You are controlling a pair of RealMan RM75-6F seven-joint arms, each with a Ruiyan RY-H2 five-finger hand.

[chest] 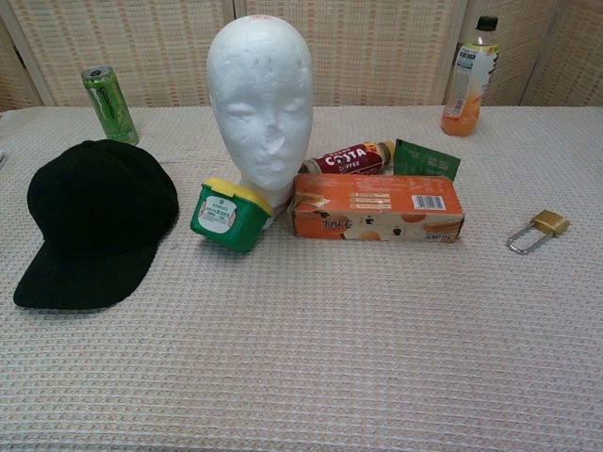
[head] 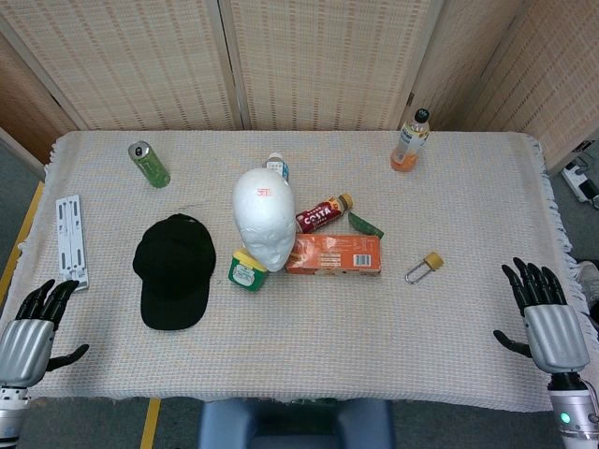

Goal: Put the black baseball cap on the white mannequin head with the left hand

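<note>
The black baseball cap (head: 174, 270) (chest: 94, 220) lies flat on the table's left half, brim toward the front edge. To its right stands the white mannequin head (head: 263, 216) (chest: 260, 101), upright and bare, facing the front. My left hand (head: 34, 331) hovers at the front left corner, fingers spread, holding nothing, well apart from the cap. At the front right corner my right hand (head: 545, 313) is likewise open and empty. Neither hand shows in the chest view.
Against the mannequin's base sit a green tub with a yellow lid (head: 247, 270) (chest: 227, 214) and an orange box (head: 334, 253) (chest: 375, 207). A Costa bottle (head: 323, 214), green can (head: 149, 164), orange drink bottle (head: 410, 140), padlock (head: 424, 267) and white plastic strip (head: 71, 239) are scattered around.
</note>
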